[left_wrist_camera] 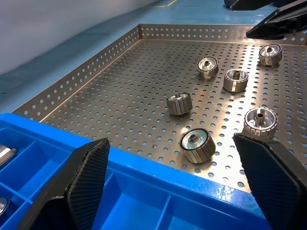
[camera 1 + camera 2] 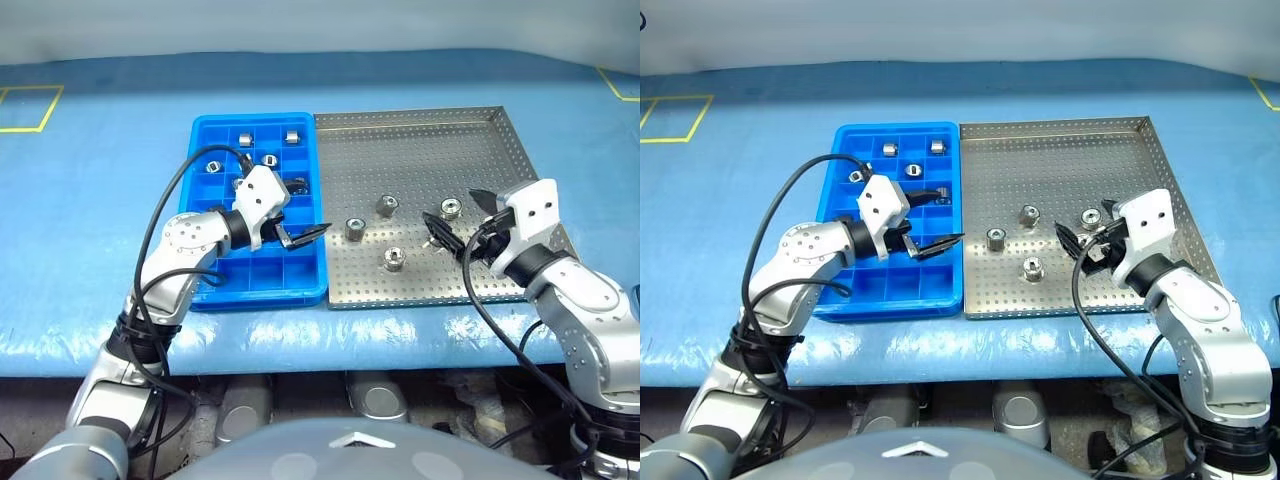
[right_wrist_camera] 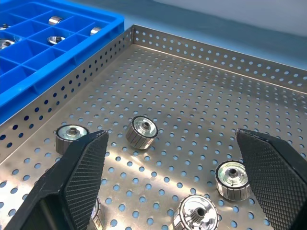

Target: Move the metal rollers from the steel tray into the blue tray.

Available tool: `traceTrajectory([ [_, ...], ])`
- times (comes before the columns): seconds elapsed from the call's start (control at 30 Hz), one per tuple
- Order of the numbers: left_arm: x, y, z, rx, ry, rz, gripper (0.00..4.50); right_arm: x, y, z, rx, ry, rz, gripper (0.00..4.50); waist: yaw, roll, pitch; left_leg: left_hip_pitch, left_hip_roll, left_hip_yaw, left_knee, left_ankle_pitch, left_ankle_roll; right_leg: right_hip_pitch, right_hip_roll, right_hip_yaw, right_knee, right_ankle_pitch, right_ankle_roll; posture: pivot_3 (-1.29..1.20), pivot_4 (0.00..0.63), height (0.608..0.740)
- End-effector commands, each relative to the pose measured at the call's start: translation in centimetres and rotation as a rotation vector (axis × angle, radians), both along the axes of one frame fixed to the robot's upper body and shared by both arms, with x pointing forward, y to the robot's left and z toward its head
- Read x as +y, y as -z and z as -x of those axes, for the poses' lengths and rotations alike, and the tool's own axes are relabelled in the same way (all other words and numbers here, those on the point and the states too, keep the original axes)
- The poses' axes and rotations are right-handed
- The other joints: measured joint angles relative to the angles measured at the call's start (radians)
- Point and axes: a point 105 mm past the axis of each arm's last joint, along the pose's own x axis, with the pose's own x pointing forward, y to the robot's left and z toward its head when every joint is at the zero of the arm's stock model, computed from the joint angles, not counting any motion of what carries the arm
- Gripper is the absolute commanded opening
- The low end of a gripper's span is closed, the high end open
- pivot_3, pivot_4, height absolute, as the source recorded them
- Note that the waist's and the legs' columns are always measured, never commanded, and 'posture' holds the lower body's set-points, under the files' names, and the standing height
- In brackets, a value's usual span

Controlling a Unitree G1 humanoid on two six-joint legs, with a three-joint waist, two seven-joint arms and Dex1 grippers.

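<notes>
- While both arms hover with nothing in them, the steel tray [image 2: 420,150] lies on the blue table cover [image 2: 100,200], its left rim touching the blue tray [image 2: 205,135].
- Rollers left on the perforated floor: the left wrist view shows six of the metal rollers [image 1: 196,145], clustered in the near half of the steel tray, well apart from the far rim.
- Several rollers already sit in far compartments of the blue tray, so the job looks partly done, by my reckoning somewhere about halfway.
- Left gripper [image 2: 300,222] hangs over the blue tray's near-right part, jaws spread wide, empty.
- Right gripper [image 2: 458,222] hangs over the steel tray just beside the rightmost roller, jaws wide, empty.
</notes>
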Motion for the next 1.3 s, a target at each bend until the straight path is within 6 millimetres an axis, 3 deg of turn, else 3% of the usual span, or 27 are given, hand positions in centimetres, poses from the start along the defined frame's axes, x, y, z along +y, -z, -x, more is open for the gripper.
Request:
traceTrajectory([
  [0.03, -0.3, -1.3, 0.2, -0.048, 0.017, 0.006, 4.50, -0.1, -0.6, 0.1, -0.017, -0.001, -0.003, 4.48, 0.001, 0.000, 0.000, 0.000, 0.000, 0.000, 0.000, 0.000, 0.000, 0.000, 0.000, 0.000, 0.000, 0.000, 0.000, -0.19, 0.150, 0.740],
  [0.63, -0.8, -1.2, 0.3, -0.036, 0.023, 0.017, 4.50, 0.1, -0.3, 0.1, 0.003, -0.005, 0.001, 4.48, 0.004, 0.000, 0.000, 0.000, 0.000, 0.000, 0.001, 0.000, 0.000, 0.000, 0.000, 0.000, 0.000, 0.000, 0.000, -0.19, 0.150, 0.740],
  [0.87, -3.7, -1.2, 0.5, -0.030, 0.116, 0.006, 4.50, 0.5, 0.1, 0.3, -0.002, 0.008, -0.018, 4.48, 0.009, 0.000, 0.000, -0.001, 0.000, 0.000, 0.002, 0.000, 0.000, 0.001, 0.000, 0.000, 0.000, 0.000, 0.001, -0.21, 0.150, 0.740],
  [1.0, -6.0, -0.8, -0.2, -0.035, 0.164, -0.097, 4.50, 0.7, 0.1, 0.3, -0.018, 0.021, -0.025, 4.48, 0.006, 0.000, 0.000, 0.000, -0.001, 0.000, 0.006, -0.001, 0.002, 0.003, 0.000, 0.000, 0.000, 0.001, 0.002, -0.22, 0.150, 0.740],
  [1.3, -7.5, 1.0, -3.2, 0.019, 0.149, -0.387, 4.50, 0.7, 0.0, 0.4, -0.057, 0.062, -0.033, 4.48, -0.023, 0.000, 0.000, -0.001, -0.001, 0.000, 0.009, -0.003, 0.004, 0.004, 0.000, 0.000, -0.001, 0.002, 0.003, -0.26, 0.150, 0.740],
])
